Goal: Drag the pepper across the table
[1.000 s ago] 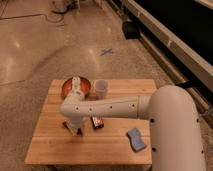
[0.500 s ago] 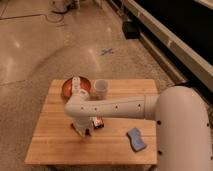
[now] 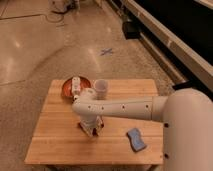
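Note:
My gripper (image 3: 89,128) is down at the top of the light wooden table (image 3: 55,145), left of its middle, at the end of the white arm (image 3: 120,107) that reaches in from the right. The pepper does not show apart from the gripper; it is hidden under or behind the wrist. A red-and-white packet (image 3: 99,121) lies right beside the gripper, partly covered by it.
An orange-brown bowl (image 3: 67,86) with a white object in it sits at the table's far left. A white cup (image 3: 101,88) stands next to it. A blue sponge (image 3: 135,139) lies at the front right. The robot's white body (image 3: 187,135) fills the right side.
The gripper has slid to the right along the table, from left of the packet to right against it. The bowl, cup and sponge have not moved.

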Robot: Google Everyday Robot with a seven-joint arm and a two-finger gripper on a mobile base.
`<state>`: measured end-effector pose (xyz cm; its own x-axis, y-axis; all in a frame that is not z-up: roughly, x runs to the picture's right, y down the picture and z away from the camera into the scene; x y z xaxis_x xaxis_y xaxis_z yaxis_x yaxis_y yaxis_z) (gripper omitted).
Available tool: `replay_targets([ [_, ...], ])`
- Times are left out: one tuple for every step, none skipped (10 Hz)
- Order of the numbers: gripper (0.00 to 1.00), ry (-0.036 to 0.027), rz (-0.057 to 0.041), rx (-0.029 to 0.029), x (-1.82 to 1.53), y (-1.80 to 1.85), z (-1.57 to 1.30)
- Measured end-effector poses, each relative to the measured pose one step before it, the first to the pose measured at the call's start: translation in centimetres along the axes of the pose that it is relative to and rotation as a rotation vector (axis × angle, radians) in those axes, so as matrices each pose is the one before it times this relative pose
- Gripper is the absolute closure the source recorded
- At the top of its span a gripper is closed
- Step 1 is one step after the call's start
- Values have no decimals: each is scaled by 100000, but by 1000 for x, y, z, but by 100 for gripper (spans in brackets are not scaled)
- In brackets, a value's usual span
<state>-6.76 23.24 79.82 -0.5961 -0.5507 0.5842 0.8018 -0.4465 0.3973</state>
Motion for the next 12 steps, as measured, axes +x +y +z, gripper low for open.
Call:
replay_targets([
  [100, 376, 1520, 683, -295, 675, 37],
  [100, 660, 1364, 821, -168, 513, -4],
  [100, 1809, 2205, 1987, -118, 608, -37],
  [100, 1550, 1679, 1619, -131, 495, -57],
  [100, 1632, 1314, 1623, -200, 473, -60],
  [100, 1013, 1026, 1260, -452, 614, 0],
  [100, 647, 639, 937, -481, 537, -10],
  [100, 398, 545, 952, -822, 769, -71],
  [100, -109, 421, 398, -633, 571, -64],
  [100, -288, 367, 286, -783, 711, -107],
  [100, -438, 639, 317, -885, 795, -80],
  [95, -1012, 834, 324, -1081, 869, -77],
])
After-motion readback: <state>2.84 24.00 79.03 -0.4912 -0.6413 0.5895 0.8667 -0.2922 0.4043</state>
